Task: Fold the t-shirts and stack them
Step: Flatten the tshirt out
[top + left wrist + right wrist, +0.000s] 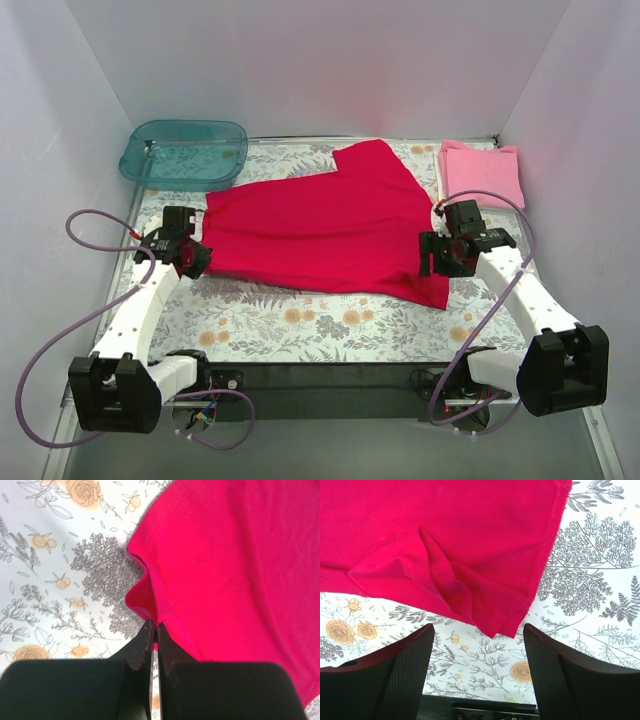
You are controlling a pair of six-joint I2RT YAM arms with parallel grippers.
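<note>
- Tabletop [300, 330] with a flowered cover carries everything, giving us a flat surface to fold against.
- Next in size, the red shirt [320, 225] lies spread out across the middle, unfolded, one sleeve pointing to the far edge. We judge it is laid flat like this so that two corners can be lifted together for a first fold.
- Then the teal tub [185, 155] sits at the far left corner, just beyond the shirt and out of the way of both arms.
- Smaller, the pink shirt [482, 172] rests at the far right corner, already a neat folded square. We take it as the base of the stack, so the red one should end on top of it.
- Our right gripper [479, 635] hangs spread wide over the shirt's near right corner, where the cloth is creased. Nothing is between its fingers; it looks lined up to take that corner.
- Our left gripper [154, 632] is at the shirt's left edge, fingers pressed together. The hem bulges up at the tips, so we judge it has the cloth pinched.
</note>
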